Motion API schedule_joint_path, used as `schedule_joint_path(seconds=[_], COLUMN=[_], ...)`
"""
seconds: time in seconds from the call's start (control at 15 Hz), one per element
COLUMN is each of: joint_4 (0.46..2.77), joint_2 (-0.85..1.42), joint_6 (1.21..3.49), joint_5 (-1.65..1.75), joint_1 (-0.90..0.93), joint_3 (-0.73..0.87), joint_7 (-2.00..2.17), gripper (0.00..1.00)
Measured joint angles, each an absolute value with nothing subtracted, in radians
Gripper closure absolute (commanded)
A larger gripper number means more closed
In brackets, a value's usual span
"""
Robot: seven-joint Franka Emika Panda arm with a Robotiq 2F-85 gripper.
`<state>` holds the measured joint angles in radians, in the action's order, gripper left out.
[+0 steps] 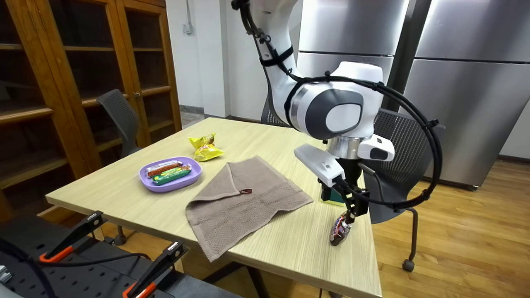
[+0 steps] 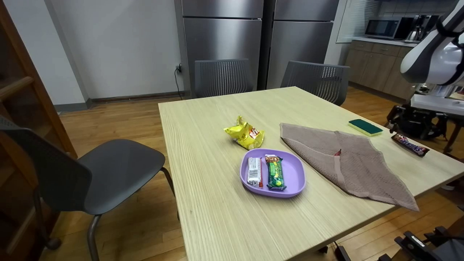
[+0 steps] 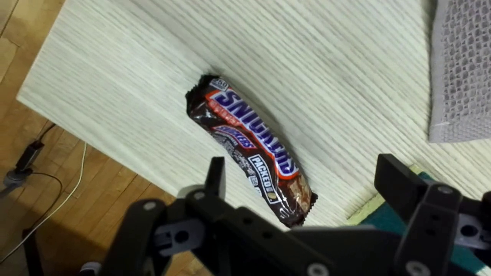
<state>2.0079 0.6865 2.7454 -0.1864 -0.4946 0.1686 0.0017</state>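
From the left of the wrist view, we see wooden floor (image 3: 111,191), then the corner of the pale table (image 3: 115,76), where a dark Snickers bar (image 3: 252,153) lies with its lettering facing up. Its long axis slants from upper left to lower right: one crimped end points up and left, the other down and right, and the large brand name reads in that downward direction. The gripper (image 3: 301,168) stands wide about the bar's lower half in our view, one finger to either side, with gaps between and nothing grasped; the bar sits nearer the finger on its left, and its upper end reaches beyond the fingertips. We cannot tell how high the fingertips are above the table. Farther right come a green and yellow sponge (image 3: 387,218), partly hidden by the gripper, and the edge of a brown towel (image 3: 464,73). In an exterior view, again left to right, we find a yellow snack bag (image 2: 248,134), a purple plate (image 2: 295,174) holding two wrapped bars (image 2: 275,173), the towel, the sponge, and the Snickers bar near the table's edge.
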Motion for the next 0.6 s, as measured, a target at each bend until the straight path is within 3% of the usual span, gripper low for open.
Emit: schedule_joint_path(seconds=[0.6], joint_4=[1.933], joint_2=[0.77], joint_6=[2.738], joint_5=[-0.189], joint_1=[-0.509], joint_3=[0.17], joint_7=[0.002], gripper=[0.0])
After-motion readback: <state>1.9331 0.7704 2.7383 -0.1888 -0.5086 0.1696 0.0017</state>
